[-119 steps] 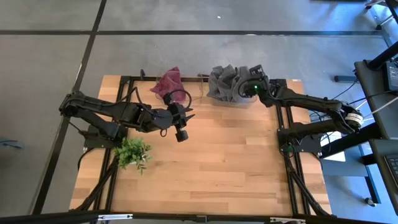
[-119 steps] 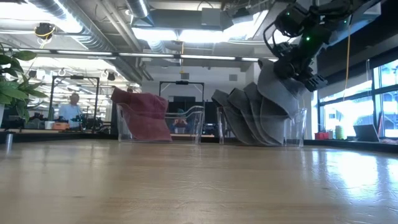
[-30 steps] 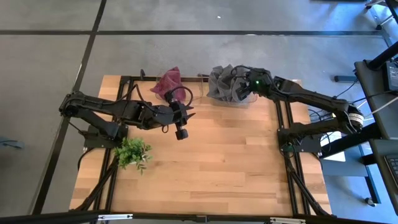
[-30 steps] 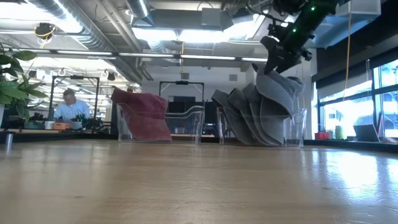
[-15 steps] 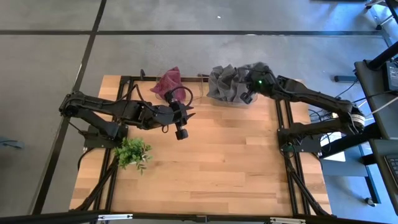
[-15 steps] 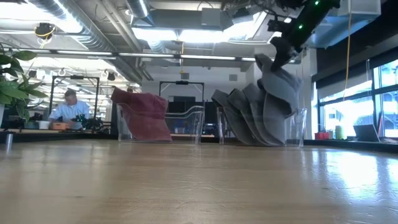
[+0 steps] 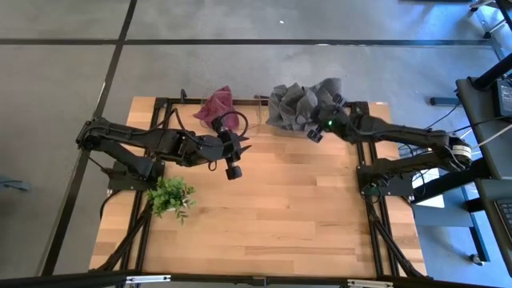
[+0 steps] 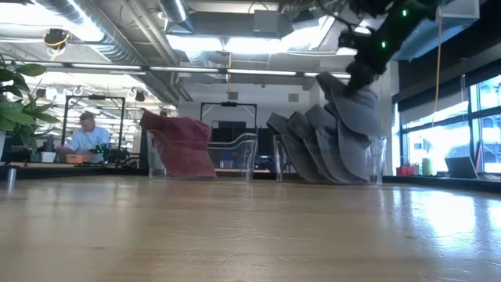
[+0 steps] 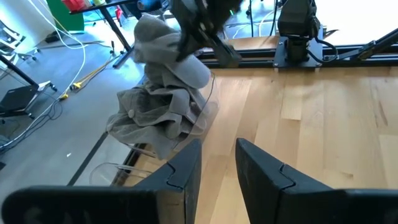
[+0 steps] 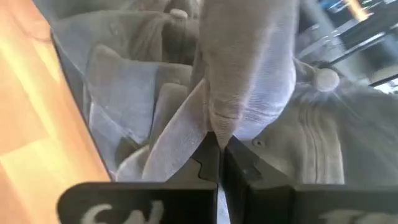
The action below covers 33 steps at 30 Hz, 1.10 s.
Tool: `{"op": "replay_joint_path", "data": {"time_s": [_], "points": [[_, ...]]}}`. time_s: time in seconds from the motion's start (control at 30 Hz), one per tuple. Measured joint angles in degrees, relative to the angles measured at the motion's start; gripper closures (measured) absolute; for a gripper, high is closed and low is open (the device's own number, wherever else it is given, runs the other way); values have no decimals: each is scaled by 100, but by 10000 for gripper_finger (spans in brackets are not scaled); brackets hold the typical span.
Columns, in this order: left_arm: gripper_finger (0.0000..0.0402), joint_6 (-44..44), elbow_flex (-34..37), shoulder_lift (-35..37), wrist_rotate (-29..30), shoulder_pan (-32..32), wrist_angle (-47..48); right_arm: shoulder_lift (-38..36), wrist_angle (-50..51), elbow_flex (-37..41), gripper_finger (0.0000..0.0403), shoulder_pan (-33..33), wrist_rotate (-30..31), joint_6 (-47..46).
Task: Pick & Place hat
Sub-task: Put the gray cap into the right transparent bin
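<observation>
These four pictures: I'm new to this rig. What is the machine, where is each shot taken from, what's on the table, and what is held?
Two robot arms work at a wooden table. One picture looks straight down, one looks level across the tabletop, and two come from cameras on the wrists. At the table's far edge a clear bin holds grey hats; another bin holds a red hat. A small plant stands near the left arm. The right gripper is shut on a grey hat over the pile. The left gripper waits mid-table, holding nothing.

Hidden under the pinched grey hat (image 10: 249, 74): the right gripper's (image 10: 219, 149) fingertips. Cut off by the frame edge: plant (image 8: 14, 98) in low view. Too small to tell: person's (image 8: 84, 135) desk items.
</observation>
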<state>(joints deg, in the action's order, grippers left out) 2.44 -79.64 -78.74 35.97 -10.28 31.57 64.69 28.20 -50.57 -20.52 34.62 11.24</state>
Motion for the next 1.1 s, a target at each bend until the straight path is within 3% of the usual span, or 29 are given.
{"op": "replay_joint_path", "data": {"time_s": [0.17, 0.47, 0.87, 1.1], "points": [[306, 18, 0, 0, 0, 0, 0, 4, -983, 633, 397, 442, 758, -55], [306, 87, 0, 0, 0, 0, 0, 4, -1258, 686, 397, 946, 735, -799], [306, 87, 0, 0, 0, 0, 0, -24, -1134, 1319, 398, 949, 996, -979], [306, 85, 0, 0, 0, -2, 56, -39, -1151, 1592, 398, 947, 1003, -1720]]}}
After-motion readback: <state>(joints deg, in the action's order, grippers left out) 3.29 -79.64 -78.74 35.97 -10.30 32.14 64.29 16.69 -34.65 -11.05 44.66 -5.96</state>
